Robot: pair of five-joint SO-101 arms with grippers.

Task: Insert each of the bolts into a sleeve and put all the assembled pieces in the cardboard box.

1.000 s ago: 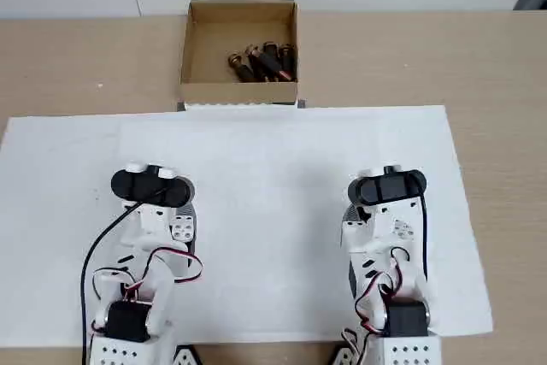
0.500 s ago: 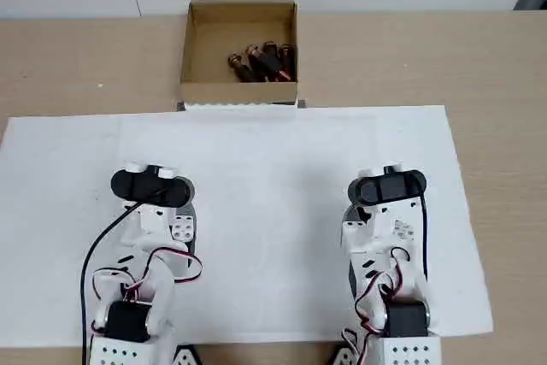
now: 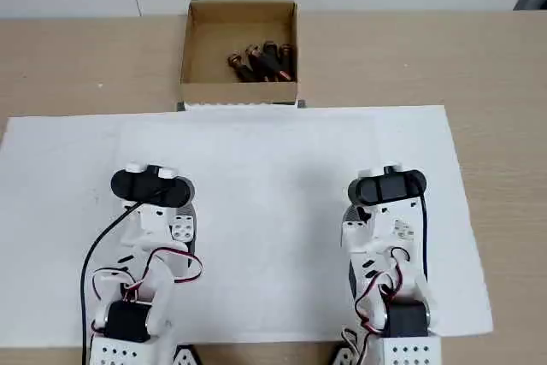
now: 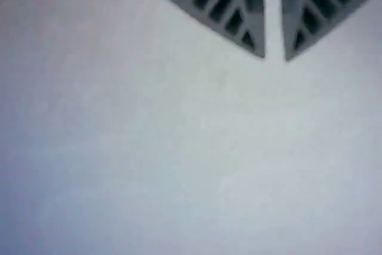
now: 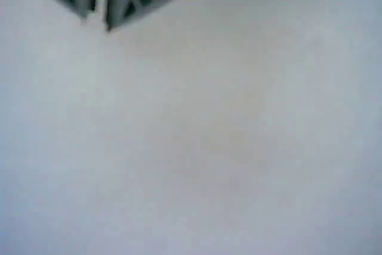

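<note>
Several assembled bolt-and-sleeve pieces [image 3: 263, 61] lie together in the cardboard box [image 3: 198, 44] at the back of the table. Both arms are folded back near the front edge, over the white sheet [image 3: 273, 168]. The left arm [image 3: 152, 190] sits at front left, the right arm [image 3: 389, 187] at front right. In the left wrist view my left gripper [image 4: 274, 55] is shut, its grey ribbed fingers [image 4: 227, 4] almost meeting just above the sheet. In the right wrist view my right gripper [image 5: 96, 21] is likewise shut with nothing in it.
The white sheet covers the middle of the wooden table [image 3: 496, 66]. The box stands just beyond the sheet's far edge. Cables [image 3: 111, 237] run along both arms to their bases at the front edge.
</note>
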